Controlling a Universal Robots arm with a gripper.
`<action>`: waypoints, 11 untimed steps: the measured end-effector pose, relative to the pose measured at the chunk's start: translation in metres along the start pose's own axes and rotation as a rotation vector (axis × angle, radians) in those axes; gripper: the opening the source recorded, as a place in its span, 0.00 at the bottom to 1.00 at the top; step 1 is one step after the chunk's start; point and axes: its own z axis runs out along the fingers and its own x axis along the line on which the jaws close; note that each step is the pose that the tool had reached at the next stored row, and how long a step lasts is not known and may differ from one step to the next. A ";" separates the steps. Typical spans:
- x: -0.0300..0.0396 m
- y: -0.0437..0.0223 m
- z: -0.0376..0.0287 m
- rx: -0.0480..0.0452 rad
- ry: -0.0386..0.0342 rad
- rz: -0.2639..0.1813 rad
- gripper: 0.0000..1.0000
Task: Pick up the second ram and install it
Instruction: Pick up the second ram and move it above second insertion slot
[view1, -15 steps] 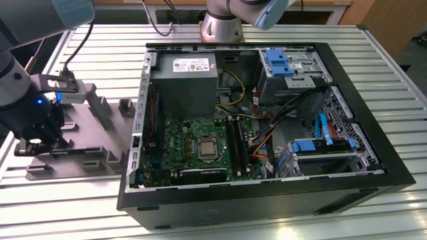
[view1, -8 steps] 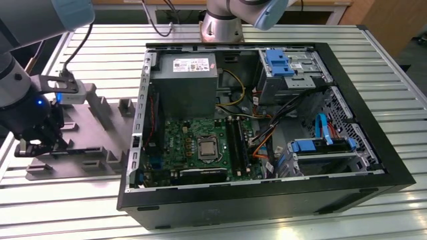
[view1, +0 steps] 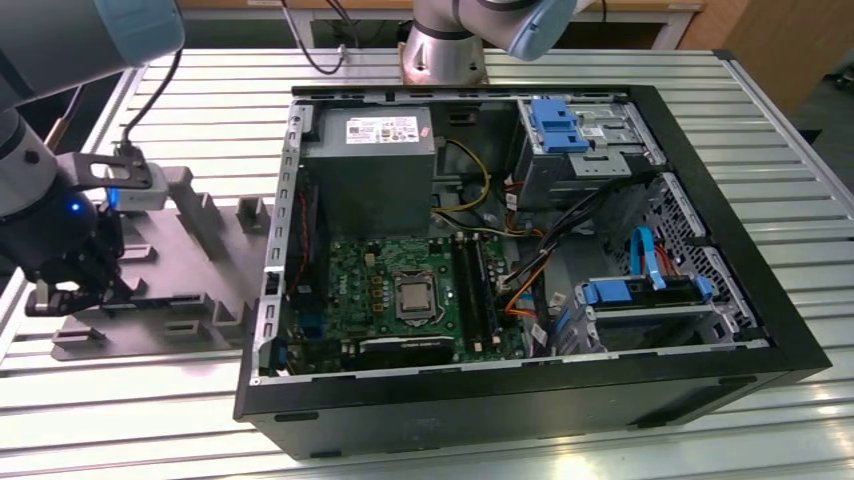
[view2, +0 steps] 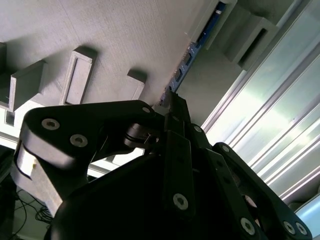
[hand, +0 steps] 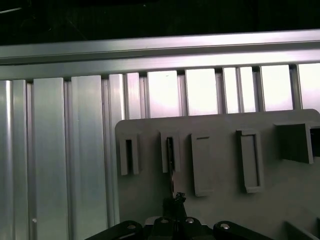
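I see the gripper (view1: 64, 292) low over the grey plate (view1: 187, 250) at the exterior view's left. Its jaws look closed on one end of the second ram (view2: 182, 70). The ram stands on its thin edge in the plate's slots, well apart from the open computer (view1: 534, 400) on the bench (view1: 134, 420).

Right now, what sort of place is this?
Probably a robotics lab bench set up for PC assembly: an open computer case lies on a slatted aluminium table, with a grey fixture plate beside it holding a memory stick.
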 end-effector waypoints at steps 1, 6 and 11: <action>0.0000 0.0004 0.0004 0.0001 0.0001 -0.001 0.11; 0.0001 0.0012 0.0008 -0.0001 0.0007 -0.003 0.11; 0.0001 0.0012 0.0009 0.0000 0.0006 -0.003 0.11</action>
